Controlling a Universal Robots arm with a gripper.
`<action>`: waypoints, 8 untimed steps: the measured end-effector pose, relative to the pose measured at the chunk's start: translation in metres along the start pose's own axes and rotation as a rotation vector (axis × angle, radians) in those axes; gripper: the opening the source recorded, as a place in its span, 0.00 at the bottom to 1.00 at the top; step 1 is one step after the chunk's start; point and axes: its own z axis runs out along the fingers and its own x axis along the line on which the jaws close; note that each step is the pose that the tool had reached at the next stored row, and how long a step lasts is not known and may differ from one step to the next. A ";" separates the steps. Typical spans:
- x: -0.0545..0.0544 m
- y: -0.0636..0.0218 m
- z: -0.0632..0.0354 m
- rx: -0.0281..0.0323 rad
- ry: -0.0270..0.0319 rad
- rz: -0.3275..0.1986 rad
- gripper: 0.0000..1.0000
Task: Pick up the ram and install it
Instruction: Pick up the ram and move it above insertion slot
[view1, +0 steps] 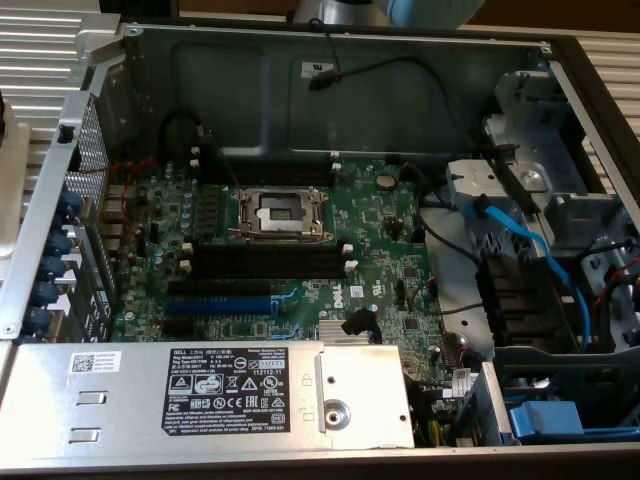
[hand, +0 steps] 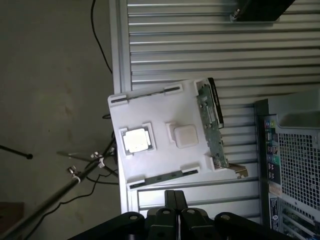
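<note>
Our gripper (hand: 173, 194) hovers closed on nothing by the ram (hand: 210, 125), propped on its tray (hand: 155, 112) for grasping; bare slots (view1: 270, 262) wait at the socket's (view1: 280, 212) six o'clock.

Table (hand: 200, 45) — on it the tray (hand: 160, 112), ram (hand: 211, 125) along its edge, computer case (hand: 295, 165) beside

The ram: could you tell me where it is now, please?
In the wrist view, the ram lies along the edge of the white tray nearest the gripper.
</note>
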 end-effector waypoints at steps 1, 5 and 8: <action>0.000 0.0000 0.0000 0.0002 0.0018 0.000 0.10; 0.000 0.0000 0.0000 0.0003 0.0033 0.000 0.10; 0.000 0.0000 0.0000 0.0003 0.0032 0.000 0.10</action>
